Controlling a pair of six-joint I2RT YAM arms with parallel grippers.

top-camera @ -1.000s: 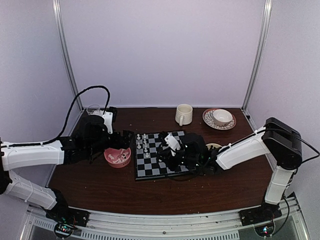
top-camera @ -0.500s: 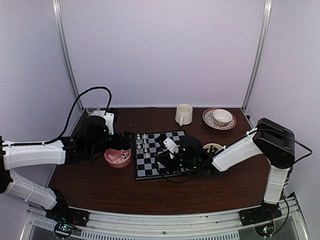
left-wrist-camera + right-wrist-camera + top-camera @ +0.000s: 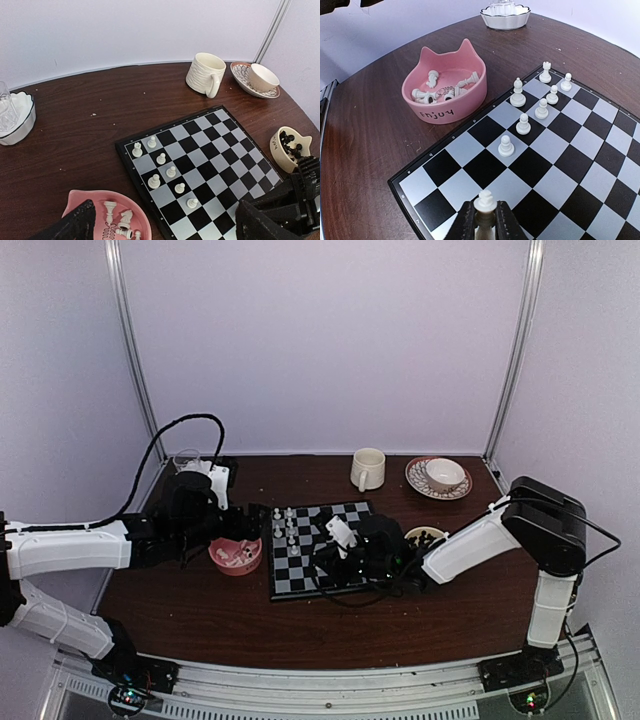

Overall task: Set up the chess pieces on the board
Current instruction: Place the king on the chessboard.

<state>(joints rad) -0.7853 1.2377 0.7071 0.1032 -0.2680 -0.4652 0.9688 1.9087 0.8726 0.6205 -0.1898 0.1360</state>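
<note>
The board (image 3: 300, 578) lies mid-table with several white chess pieces (image 3: 171, 172) standing in a diagonal line near its left edge. More white pieces lie in a pink cat-ear bowl (image 3: 445, 107) beside it. My right gripper (image 3: 485, 221) hangs low over the board's near-left squares (image 3: 485, 167), shut on a white chess piece (image 3: 485, 202) held upright. My left gripper (image 3: 166, 227) is open and wide, hovering between the pink bowl (image 3: 102, 199) and the board (image 3: 210, 150) with nothing in it.
A cream bowl (image 3: 290, 148) holding black pieces sits right of the board. At the back stand a cream mug (image 3: 367, 469) and a cup on a patterned saucer (image 3: 440, 477). A white bowl with a glass (image 3: 14, 112) is at back left.
My right arm has slid a little left and nearer over the board with the white piece. The left arm has not moved.
</note>
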